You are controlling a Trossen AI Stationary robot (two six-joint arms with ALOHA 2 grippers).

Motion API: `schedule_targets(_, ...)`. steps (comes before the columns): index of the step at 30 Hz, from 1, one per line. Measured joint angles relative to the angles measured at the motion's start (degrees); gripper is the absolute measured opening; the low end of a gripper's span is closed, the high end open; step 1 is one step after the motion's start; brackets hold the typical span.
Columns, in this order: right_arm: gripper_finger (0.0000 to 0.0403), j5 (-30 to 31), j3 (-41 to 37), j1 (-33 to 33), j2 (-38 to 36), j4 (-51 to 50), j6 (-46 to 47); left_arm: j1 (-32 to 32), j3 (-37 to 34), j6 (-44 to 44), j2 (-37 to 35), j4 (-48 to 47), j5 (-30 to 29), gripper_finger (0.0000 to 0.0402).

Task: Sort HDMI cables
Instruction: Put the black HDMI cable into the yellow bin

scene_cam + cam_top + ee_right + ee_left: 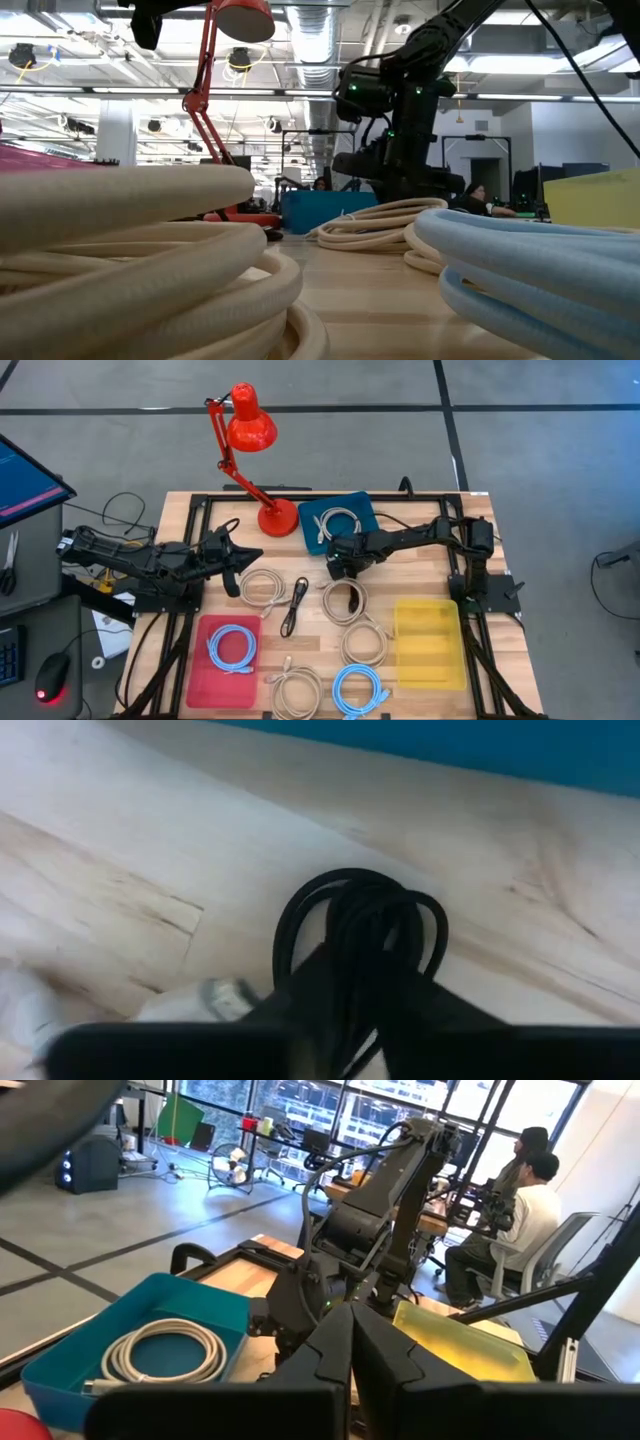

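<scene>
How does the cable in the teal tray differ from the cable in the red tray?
The cable in the teal tray is beige-white; the cable in the red tray is light blue. The first lies at the table's far side, by the lamp; the second lies at its near side. Both are round coils, one to each tray.

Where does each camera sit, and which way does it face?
High: above the table, facing straight down; both arms show.
Low: at tabletop height, facing across beige coils into the room; the right arm shows.
Left wrist: on the left arm, facing the blue tray and right arm; left gripper shut.
Right wrist: on the right arm, facing the wood; right gripper closed on a black cable.
Shared: high and left wrist views both show the blue tray and yellow tray.
</scene>
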Motion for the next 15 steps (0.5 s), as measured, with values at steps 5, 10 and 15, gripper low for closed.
schedule_targets(5,0.0016,0.1,0.0,-0.1,0.0,0.0,-1.7,0.0,0.0,0.0,0.0,0.0,0.0,0.0008)
schedule_targets(10,0.0005,1.8,0.0,-0.2,-1.9,-1.0,-4.7,0.0,0.0,0.0,0.0,0.0,0.0,0.0005)
schedule_targets(15,0.0001,7.5,2.5,-0.6,-6.8,-4.8,-6.8,0.0,0.0,0.0,0.0,0.0,0.0,0.0009)
